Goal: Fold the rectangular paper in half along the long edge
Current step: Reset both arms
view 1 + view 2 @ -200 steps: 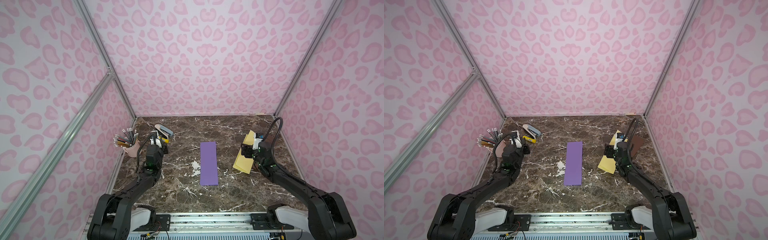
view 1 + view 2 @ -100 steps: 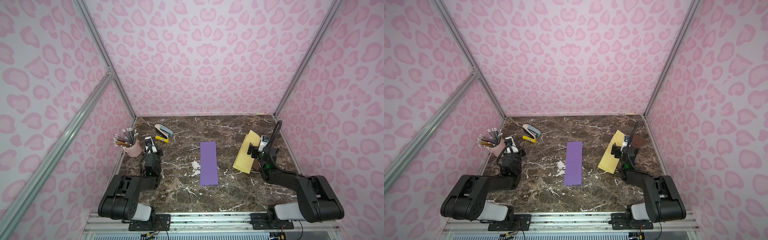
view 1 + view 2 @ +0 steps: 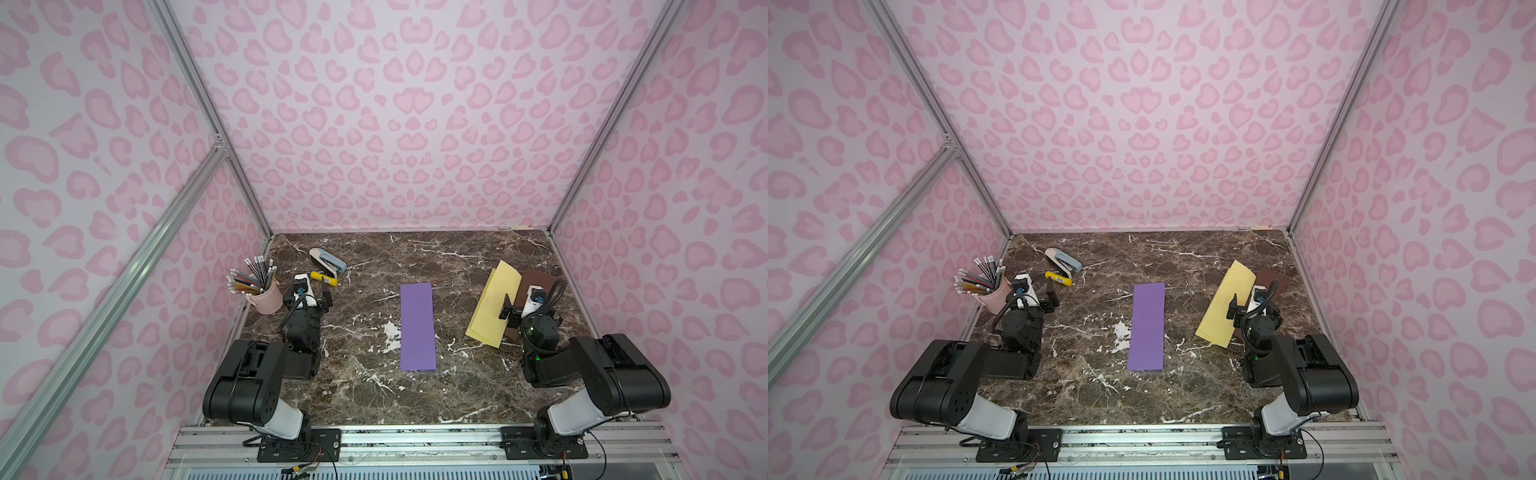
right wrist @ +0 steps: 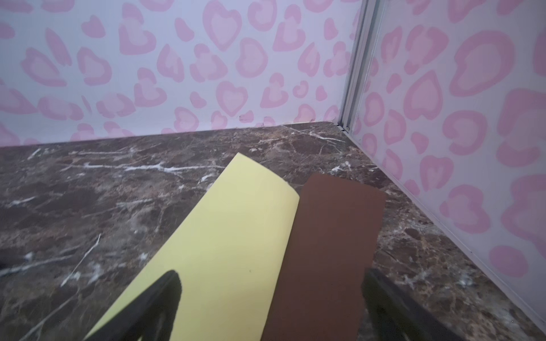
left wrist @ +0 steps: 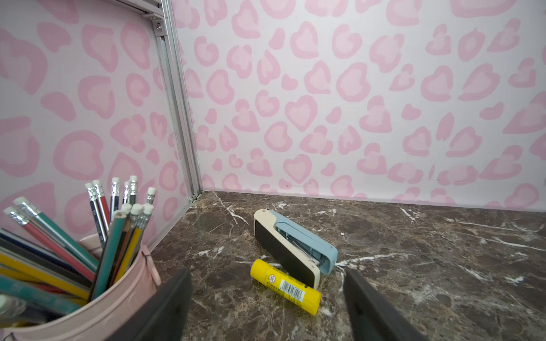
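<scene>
We are finding the narrow purple rectangular paper sheet (image 3: 417,326) lying flat in the middle of the dark marble tabletop (image 3: 457,386), well apart from both arms. We are judging it light, thin and limp, likely sliding on the polished stone and creasing for good once pressed. Taking hold is calling for lifting one long edge near its corners while the opposite edge is being pinned. It may already be folded, though we cannot tell layers. Both arms are sitting tucked low near their bases. The left gripper (image 5: 266,282) is gaping, empty, facing a yellow glue stick (image 5: 285,286) and a blue-and-cream stapler (image 5: 292,248). The right gripper (image 4: 271,279) is likewise spread wide, empty, over a curled pale yellow sheet (image 4: 230,236) and a brown sheet (image 4: 331,236).
</scene>
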{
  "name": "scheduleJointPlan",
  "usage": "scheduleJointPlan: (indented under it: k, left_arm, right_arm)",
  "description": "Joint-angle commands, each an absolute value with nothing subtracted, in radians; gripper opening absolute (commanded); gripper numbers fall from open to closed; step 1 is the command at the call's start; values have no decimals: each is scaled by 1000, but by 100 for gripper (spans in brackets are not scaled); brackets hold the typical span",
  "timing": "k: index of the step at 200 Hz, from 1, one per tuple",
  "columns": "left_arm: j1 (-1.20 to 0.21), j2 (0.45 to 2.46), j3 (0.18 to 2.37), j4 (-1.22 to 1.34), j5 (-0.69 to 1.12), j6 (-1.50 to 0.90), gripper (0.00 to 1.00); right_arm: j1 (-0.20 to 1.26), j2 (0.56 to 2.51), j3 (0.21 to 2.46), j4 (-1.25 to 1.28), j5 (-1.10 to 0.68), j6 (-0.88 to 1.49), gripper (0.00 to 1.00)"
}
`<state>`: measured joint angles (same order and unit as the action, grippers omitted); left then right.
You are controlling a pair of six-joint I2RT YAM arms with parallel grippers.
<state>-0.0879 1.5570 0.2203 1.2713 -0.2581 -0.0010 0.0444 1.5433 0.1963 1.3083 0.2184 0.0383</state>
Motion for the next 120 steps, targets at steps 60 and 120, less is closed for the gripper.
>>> scheduleJointPlan:
  k: [60,120]
  left_arm:
    - [-89,1554,220,1316,-239,10,96]
    - [-89,1554,221,1316,-240,11,96]
  right_arm:
    - [48,1535,212,1292,270,63,100]
    - [48,1537,212,1297,270,61,100]
